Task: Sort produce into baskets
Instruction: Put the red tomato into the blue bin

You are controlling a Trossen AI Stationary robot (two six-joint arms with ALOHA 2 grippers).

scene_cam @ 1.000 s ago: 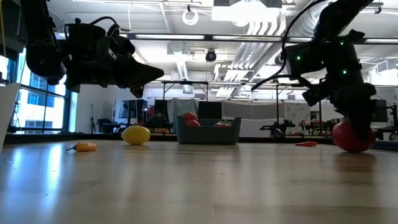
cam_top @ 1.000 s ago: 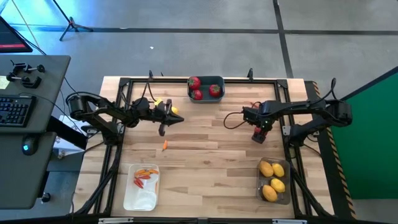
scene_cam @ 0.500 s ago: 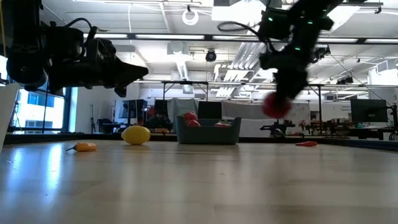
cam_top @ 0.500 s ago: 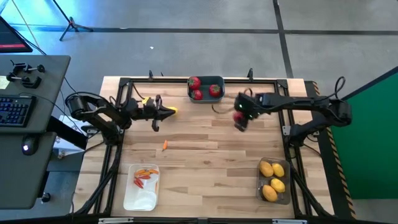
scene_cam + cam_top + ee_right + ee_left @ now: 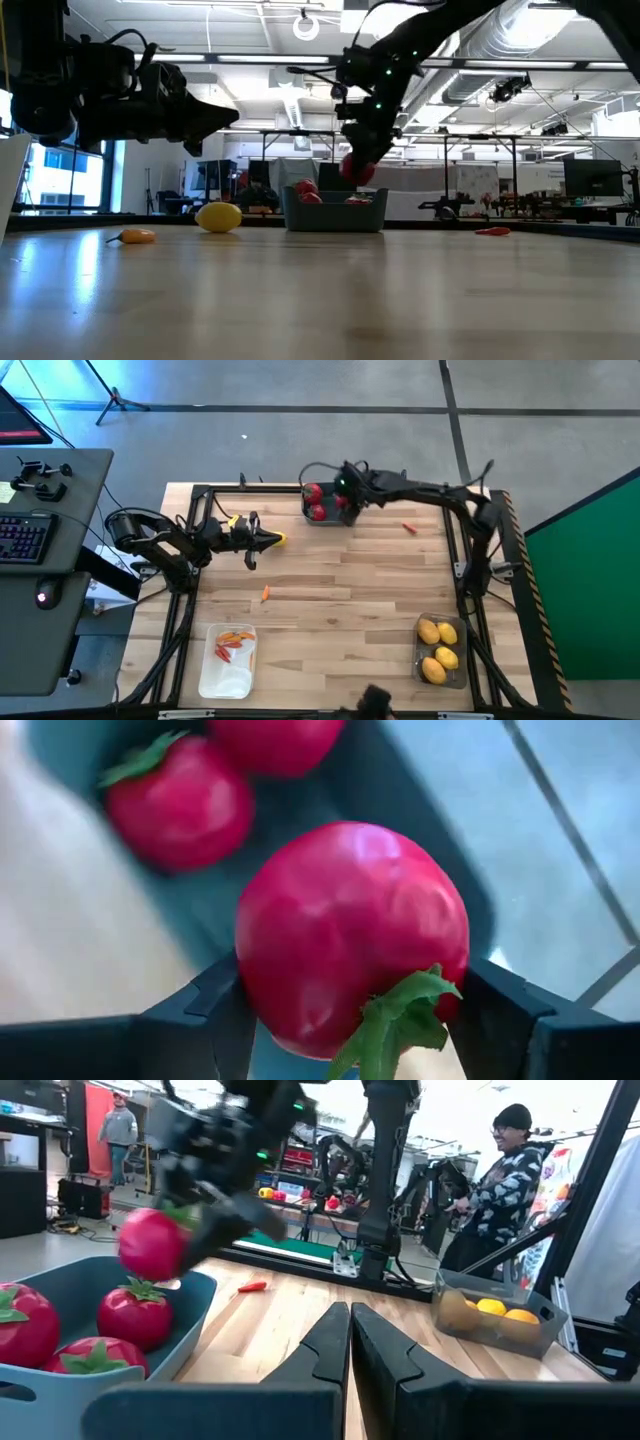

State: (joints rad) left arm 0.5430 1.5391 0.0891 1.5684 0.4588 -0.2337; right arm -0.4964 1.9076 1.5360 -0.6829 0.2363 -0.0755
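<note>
Right gripper (image 5: 358, 168): we hold a red tomato (image 5: 350, 935) clamped between our fingers, green top pointing back toward the wrist.
Relation: we hang directly above the blue-grey bin (image 5: 346, 489), so the drop lies straight down.
Bin contents: other red tomatoes (image 5: 134, 1313) already lie inside.
Left gripper (image 5: 350, 1342): fingers pressed together, empty, parked near the lemon (image 5: 219, 216).
Elsewhere: we see an orange pepper piece (image 5: 265, 593) on the table (image 5: 340, 585), nearer the left arm.
</note>
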